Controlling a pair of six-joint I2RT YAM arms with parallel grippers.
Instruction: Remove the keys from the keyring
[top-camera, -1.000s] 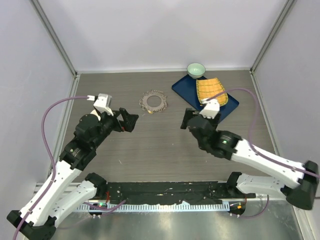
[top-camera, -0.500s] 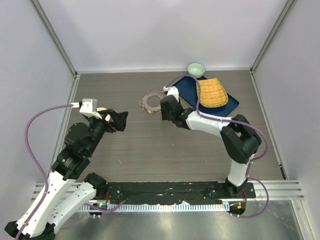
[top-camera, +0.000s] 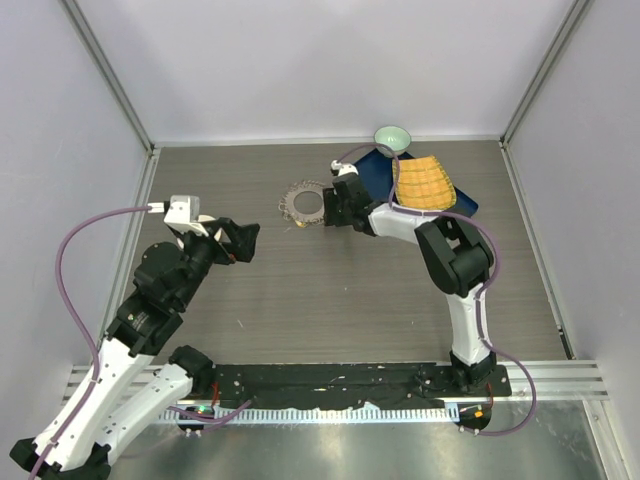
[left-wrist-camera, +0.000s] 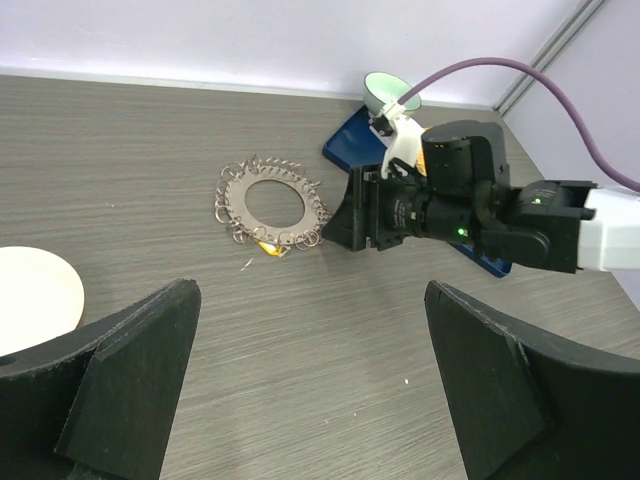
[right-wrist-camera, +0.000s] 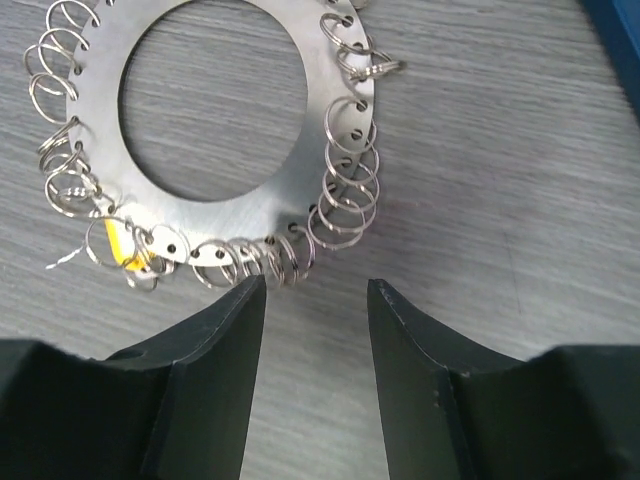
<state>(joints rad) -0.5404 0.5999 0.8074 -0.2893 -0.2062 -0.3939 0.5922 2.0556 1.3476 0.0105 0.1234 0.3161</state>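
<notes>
The keyring (top-camera: 309, 204) is a flat metal ring lying on the table, also seen in the left wrist view (left-wrist-camera: 238, 195) and close up in the right wrist view (right-wrist-camera: 240, 222). The keys (right-wrist-camera: 345, 215) look like small wire loops hooked through holes round its rim. A small yellow tag (right-wrist-camera: 120, 245) lies among them. My right gripper (right-wrist-camera: 315, 285) is low at the ring's right edge (top-camera: 328, 208), jaws half apart, nothing between them, the left fingertip touching the loops. My left gripper (left-wrist-camera: 310, 290) hangs wide open and empty, well left of the ring (top-camera: 245, 240).
A blue tray (top-camera: 462, 212) with a yellow woven mat (top-camera: 423, 183) lies behind my right arm. A small green bowl (top-camera: 392, 138) stands at the back wall. A white dish (left-wrist-camera: 30, 295) shows at the left in the left wrist view.
My right arm has reached from the table's right middle over to the keyring's right edge, and its jaws have narrowed. The left arm has drawn back slightly to the left.
</notes>
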